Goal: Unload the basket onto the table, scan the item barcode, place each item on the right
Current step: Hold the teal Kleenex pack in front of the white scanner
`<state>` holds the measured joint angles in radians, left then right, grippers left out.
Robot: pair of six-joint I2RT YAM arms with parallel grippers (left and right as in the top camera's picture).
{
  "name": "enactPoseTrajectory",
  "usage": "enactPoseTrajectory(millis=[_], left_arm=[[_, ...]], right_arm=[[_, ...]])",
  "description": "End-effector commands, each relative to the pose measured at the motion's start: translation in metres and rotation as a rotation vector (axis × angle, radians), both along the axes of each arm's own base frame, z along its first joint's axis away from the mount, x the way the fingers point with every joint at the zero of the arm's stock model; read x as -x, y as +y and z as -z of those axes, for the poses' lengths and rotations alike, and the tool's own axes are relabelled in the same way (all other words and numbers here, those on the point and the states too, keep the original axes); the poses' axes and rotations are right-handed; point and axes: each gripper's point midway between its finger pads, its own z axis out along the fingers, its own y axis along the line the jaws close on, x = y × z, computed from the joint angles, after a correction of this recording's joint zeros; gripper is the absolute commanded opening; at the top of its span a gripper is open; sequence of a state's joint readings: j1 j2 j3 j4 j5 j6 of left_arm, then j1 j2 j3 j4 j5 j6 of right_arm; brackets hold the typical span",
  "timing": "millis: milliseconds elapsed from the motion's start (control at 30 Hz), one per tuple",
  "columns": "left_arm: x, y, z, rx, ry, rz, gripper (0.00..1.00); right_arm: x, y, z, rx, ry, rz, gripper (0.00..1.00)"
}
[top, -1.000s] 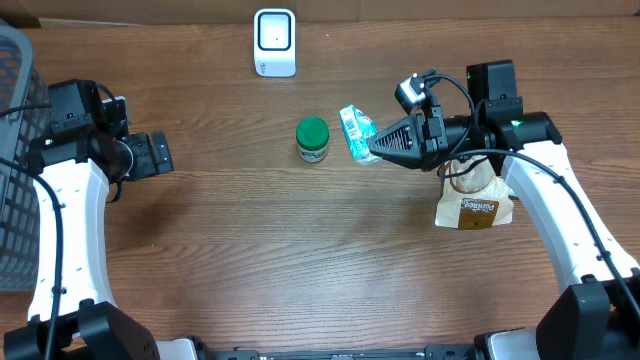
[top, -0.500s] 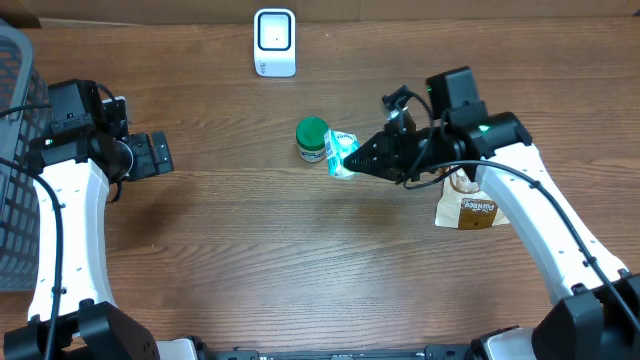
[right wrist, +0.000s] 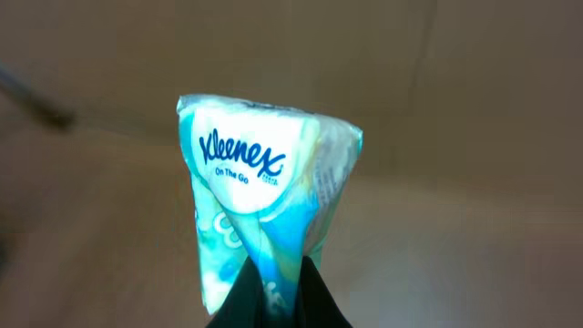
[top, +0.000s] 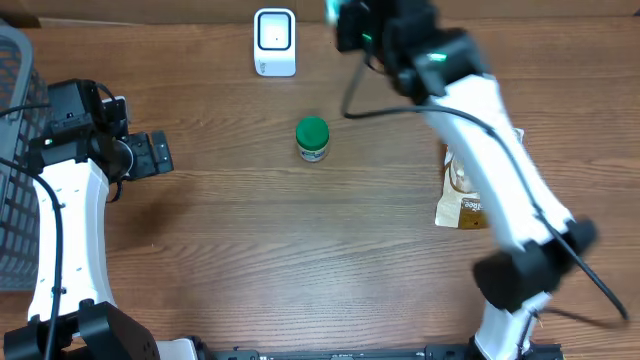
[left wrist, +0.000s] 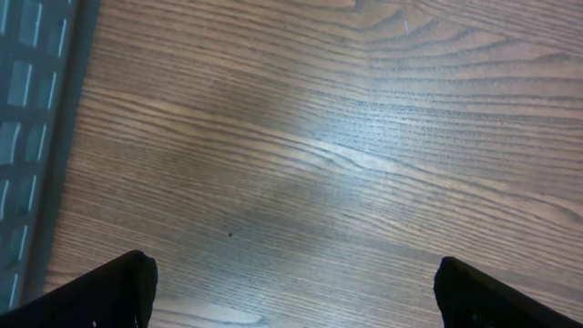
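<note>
The right arm has swung away from the green-lidded jar point(top: 312, 139) and now reaches up to the far edge of the bench point(top: 300, 250), carrying the tissue pack point(right wrist: 264, 196) with it. From above, only a blue-and-white sliver of the pack shows at the top edge, just right of the white scanner point(top: 274, 42). The left arm has not moved.

The right gripper point(right wrist: 273, 284) is pressed together on the pack's lower end, where the wrapper is squeezed to a narrow neck between the dark fingers. The left gripper point(top: 150, 155) is spread wide and holds nothing, with bare wood below it in its wrist view.

There are three containers. A dark mesh basket point(top: 15, 150) is at the left edge, mostly out of frame, so its inside cannot be judged. The jar stands upright near the middle of the bench with its lid on, its contents hidden. A brown paper bag point(top: 468, 205) lies flat on the right, partly under the right arm.

There is one tissue pack, one jar, one bag, one scanner and one basket.

The pack's long axis runs in line with the right gripper, its free end pointing away from the fingers. The face printed "Kleenex On The Go" is turned toward the wrist camera. The overhead view shows too little of it to give its heading over the bench.
</note>
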<state>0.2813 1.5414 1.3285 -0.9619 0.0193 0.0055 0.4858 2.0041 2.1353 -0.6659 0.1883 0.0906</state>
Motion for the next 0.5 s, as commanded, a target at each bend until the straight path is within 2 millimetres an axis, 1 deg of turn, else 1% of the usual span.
enactPoseTrajectory(millis=[0, 100, 167, 233, 333, 467], left_arm=[[-0.002, -0.001, -0.002, 0.007, -0.010, -0.002, 1.00], [-0.002, -0.001, -0.002, 0.007, -0.010, -0.002, 1.00], [-0.002, -0.001, -0.003, 0.007, -0.010, -0.002, 1.00], [-0.002, -0.001, -0.002, 0.007, -0.010, -0.002, 0.99], [-0.002, -0.001, -0.002, 0.007, -0.009, -0.002, 1.00], [-0.002, -0.001, -0.003, 0.007, -0.010, -0.002, 1.00]], right_arm=[[-0.038, 0.011, 0.049, 0.427, -0.121, -0.018, 0.04], [-0.064, 0.037, 0.072, 0.616, -0.243, -0.084, 0.04], [-0.078, 0.055, 0.094, 0.767, -0.324, -0.124, 0.04], [-0.086, 0.062, 0.103, 0.836, -0.370, -0.127, 0.04], [-0.096, 0.075, 0.126, 0.971, -0.440, -0.164, 0.04], [-0.105, 0.082, 0.151, 1.070, -0.491, -0.190, 0.04]])
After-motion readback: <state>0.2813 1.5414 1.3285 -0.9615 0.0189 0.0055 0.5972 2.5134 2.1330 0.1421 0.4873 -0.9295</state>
